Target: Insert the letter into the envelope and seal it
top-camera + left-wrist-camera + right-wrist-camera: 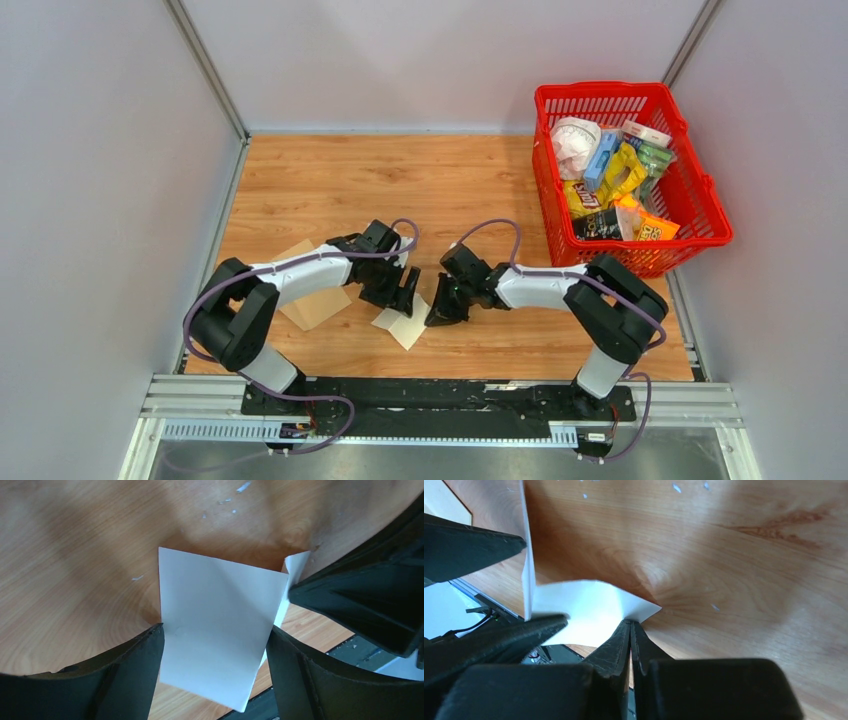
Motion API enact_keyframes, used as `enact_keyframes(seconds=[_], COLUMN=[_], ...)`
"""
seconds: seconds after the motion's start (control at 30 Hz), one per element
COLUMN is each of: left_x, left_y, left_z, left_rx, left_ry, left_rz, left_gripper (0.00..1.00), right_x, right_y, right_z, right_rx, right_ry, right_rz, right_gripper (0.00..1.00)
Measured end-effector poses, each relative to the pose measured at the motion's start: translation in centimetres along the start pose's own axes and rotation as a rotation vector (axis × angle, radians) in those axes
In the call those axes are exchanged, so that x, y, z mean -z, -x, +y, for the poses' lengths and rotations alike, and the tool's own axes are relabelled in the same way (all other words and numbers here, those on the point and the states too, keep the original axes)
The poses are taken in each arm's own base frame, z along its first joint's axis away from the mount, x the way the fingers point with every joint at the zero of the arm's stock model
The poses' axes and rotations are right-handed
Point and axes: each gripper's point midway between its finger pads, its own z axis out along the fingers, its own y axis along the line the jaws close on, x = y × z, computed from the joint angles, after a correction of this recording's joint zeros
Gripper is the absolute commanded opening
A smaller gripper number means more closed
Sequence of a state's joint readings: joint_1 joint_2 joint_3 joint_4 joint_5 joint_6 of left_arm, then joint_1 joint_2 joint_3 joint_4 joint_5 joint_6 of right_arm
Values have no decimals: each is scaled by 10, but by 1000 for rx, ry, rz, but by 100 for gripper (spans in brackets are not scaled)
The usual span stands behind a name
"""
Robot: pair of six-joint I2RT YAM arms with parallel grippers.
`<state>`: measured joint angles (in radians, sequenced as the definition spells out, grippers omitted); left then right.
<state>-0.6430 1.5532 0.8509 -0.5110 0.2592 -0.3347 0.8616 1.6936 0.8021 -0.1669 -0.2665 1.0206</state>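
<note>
One sheet, the letter (403, 324), is sitting partly lifted off the table (450, 180), between both grippers and outside the envelope (318, 305). I'm pinching its edge with the right gripper (630, 625), jaws closed. The left gripper (215, 630) is straddling it, wide open. I'm judging this as pickup, with insertion not begun. Next, the left is needing to clamp without crumpling. The envelope is lying flat nearby. The red basket (640, 90) is holding snack packets (620, 175).

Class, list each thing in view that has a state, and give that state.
envelope: lying flat, partly under the left arm
letter: bent, outside the envelope
left pincer: open, astride the letter
right pincer: shut on the letter's corner
red basket: full of snack packets
</note>
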Motion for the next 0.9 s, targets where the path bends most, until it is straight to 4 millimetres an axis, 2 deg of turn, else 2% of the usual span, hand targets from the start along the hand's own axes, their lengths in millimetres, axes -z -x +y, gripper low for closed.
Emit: enact_keyframes(seconds=[0.27,0.43,0.83,0.87,0.9], left_x=[-2,-3,-1,-1,0], left_y=[-1,-2,-15,-16,-17], left_z=[-15,-18,-18,-18,-17], left_rx=[-8,-8,1,2,1], left_ry=[-85,-105,-96,-93,-89], left_rz=[1,4,46,48,50], left_gripper=[82,70,11,2,0], right_x=[-6,-8,-9,-9,-8], right_y=[5,7,12,13,15], right_z=[8,11,15,16,16], right_rx=[6,8,22,28,32], right_ry=[24,30,18,14,9], right_rz=[-3,-7,-19,-23,-31], right_gripper=[6,6,6,7,8])
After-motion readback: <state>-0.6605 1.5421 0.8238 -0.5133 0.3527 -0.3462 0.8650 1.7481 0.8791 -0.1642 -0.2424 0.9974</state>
